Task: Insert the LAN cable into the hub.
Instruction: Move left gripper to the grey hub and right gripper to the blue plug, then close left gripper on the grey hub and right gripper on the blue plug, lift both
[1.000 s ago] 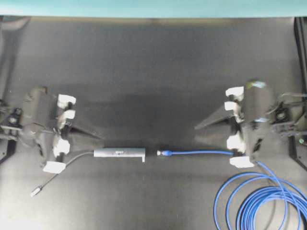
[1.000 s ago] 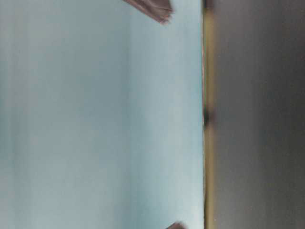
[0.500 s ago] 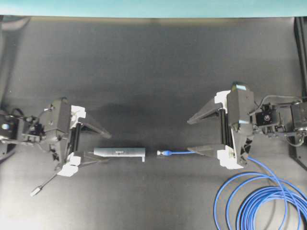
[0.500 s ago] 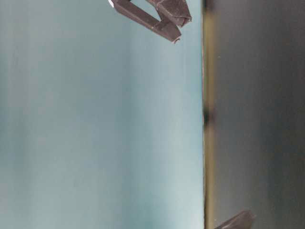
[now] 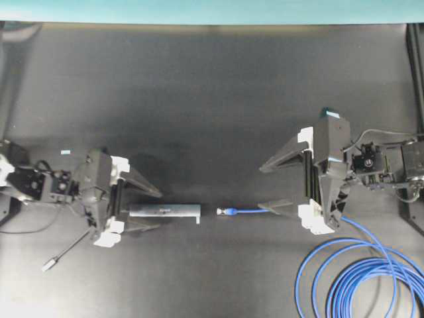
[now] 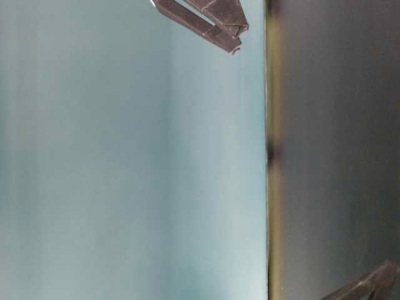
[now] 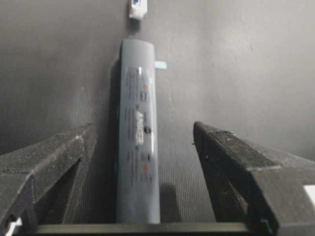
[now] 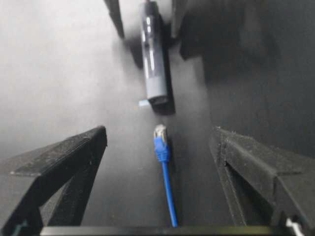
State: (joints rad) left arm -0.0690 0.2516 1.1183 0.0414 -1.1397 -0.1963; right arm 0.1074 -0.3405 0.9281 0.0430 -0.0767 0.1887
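The slim grey metal bar-shaped hub (image 5: 164, 211) is lying on the dark bench (image 5: 212, 99), rigid and probably slick. The left gripper (image 5: 151, 209) is straddling its left end, spread, best clamping its long flanks. Just right of the hub, the bright-blue LAN cable (image 5: 248, 211) is resting limp, its stiff boot lying just ahead of the right gripper (image 5: 275, 185) fingers, spread wide

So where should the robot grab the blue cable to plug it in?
Probably by the blue boot just behind the plug, not the floppy cable. It lies flat, pointing straight at the hub, so the right gripper, jaws open, can come down from behind and pinch its sides.
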